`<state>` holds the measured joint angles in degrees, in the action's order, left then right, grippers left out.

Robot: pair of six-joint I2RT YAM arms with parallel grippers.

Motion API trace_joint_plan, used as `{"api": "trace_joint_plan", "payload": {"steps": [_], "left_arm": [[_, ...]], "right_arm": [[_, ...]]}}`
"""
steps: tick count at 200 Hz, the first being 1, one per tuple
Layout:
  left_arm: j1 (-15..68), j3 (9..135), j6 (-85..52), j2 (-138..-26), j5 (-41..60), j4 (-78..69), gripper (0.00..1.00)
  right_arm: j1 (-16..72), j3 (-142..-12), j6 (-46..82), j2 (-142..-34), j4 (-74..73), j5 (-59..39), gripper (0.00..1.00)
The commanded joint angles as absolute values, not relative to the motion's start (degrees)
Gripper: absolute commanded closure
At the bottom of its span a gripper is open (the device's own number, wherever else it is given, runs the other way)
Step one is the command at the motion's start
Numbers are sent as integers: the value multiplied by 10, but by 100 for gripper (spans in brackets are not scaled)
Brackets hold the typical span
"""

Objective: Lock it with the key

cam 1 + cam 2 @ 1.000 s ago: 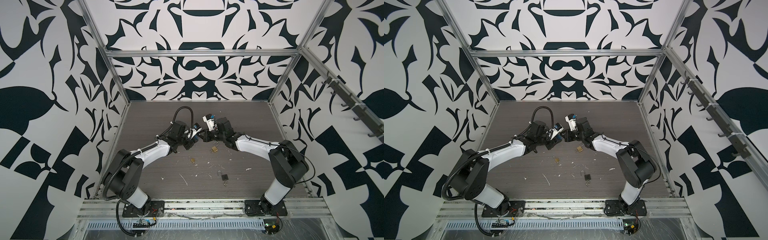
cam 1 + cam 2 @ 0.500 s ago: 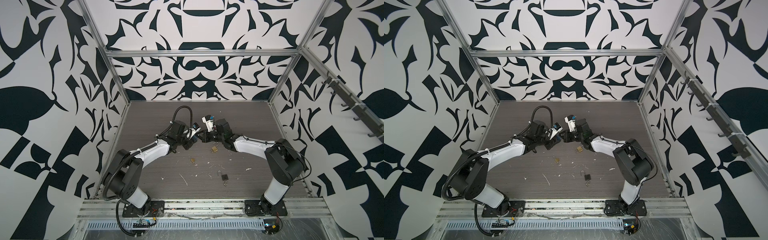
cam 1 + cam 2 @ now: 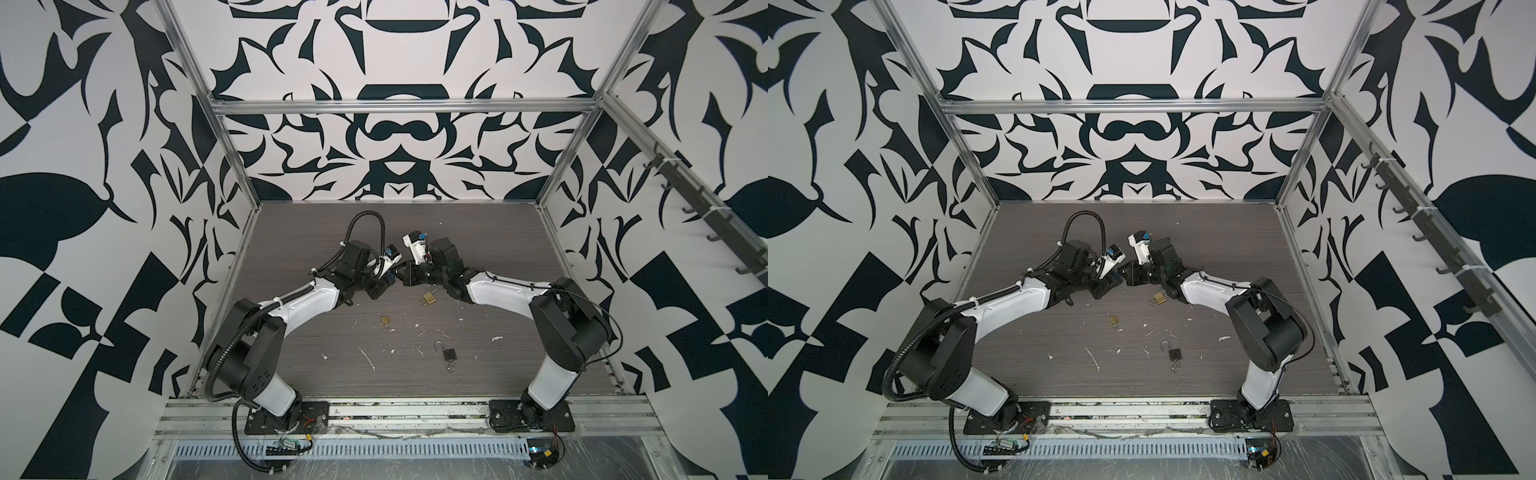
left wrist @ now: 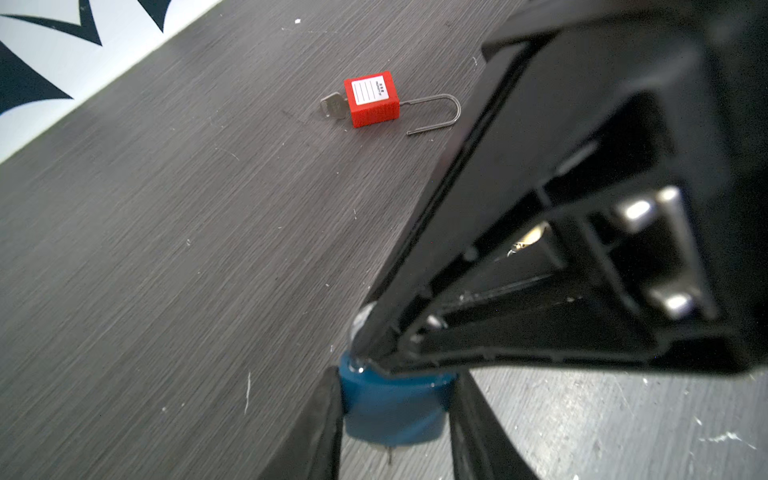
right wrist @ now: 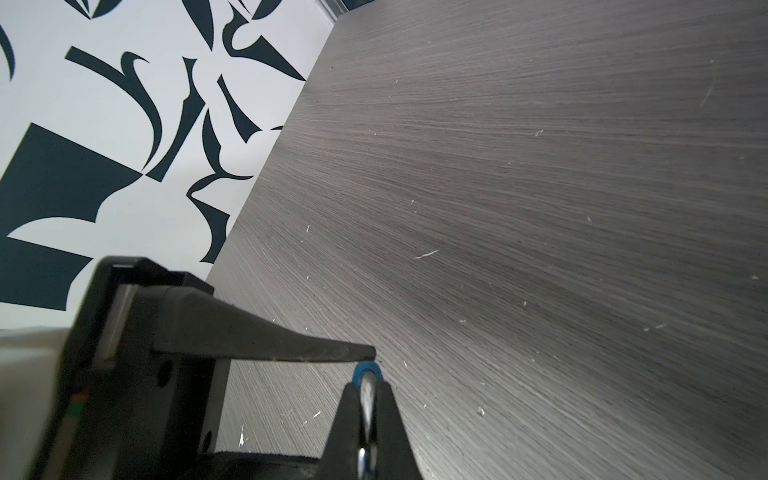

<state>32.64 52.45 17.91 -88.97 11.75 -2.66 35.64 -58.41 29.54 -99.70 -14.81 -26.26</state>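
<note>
At tabletop (image 3: 291, 232) centre, left fingers (image 4: 328, 428) clamp the blue padlock (image 4: 395, 407); right fingers (image 5: 345, 419), at its 3 o'clock, pinch the silver key (image 5: 366, 395), tip at the lock's end. Brass padlock (image 3: 430, 298) sits at 4 o'clock.

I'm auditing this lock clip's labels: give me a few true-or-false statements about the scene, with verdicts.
1. The left claw grips a blue padlock. True.
2. The red padlock has a closed shackle. False: the shackle stands open, one end free.
3. The right claw is wide open. False: it is shut on a metal key.
4. A black padlock lies on the table, touched by neither claw. True.
</note>
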Motion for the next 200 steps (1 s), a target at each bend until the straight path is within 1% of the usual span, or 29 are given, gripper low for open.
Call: {"api": "trace_joint_plan", "payload": {"steps": [1,23,34,46,54,65,81,92,112,132,145,171,188,200], "left_arm": [[327,549,192,-798,129,-405,100],[328,495,200,-776,106,-370,100],[328,471,199,-766,97,-356,100],[328,451,197,-757,87,-346,100],[328,442,194,-751,83,-335,100],[328,432,187,-747,83,-327,100],[328,426,177,-742,78,-318,100],[328,426,171,-743,69,-315,100],[327,434,124,-749,26,-316,100],[327,448,35,-755,-9,-324,100],[327,463,-55,-759,-30,-315,100],[325,477,-279,-770,-46,-301,100],[323,476,-411,-778,-60,-295,100],[324,473,-491,-784,-66,-291,100]], "right_arm": [[389,-578,262,-989,134,-351,100],[351,-629,236,-944,189,-341,100],[334,-656,222,-927,213,-339,83],[320,-681,214,-912,230,-337,74],[312,-694,211,-902,235,-337,66],[303,-711,206,-890,241,-337,61],[297,-722,206,-870,237,-338,50],[295,-723,207,-856,228,-335,45],[294,-702,208,-816,197,-326,43],[293,-639,203,-762,129,-299,43],[294,-581,201,-731,59,-289,43],[308,-474,195,-694,-100,-266,44],[331,-432,174,-691,-189,-241,44],[353,-421,155,-696,-226,-216,44]]}}
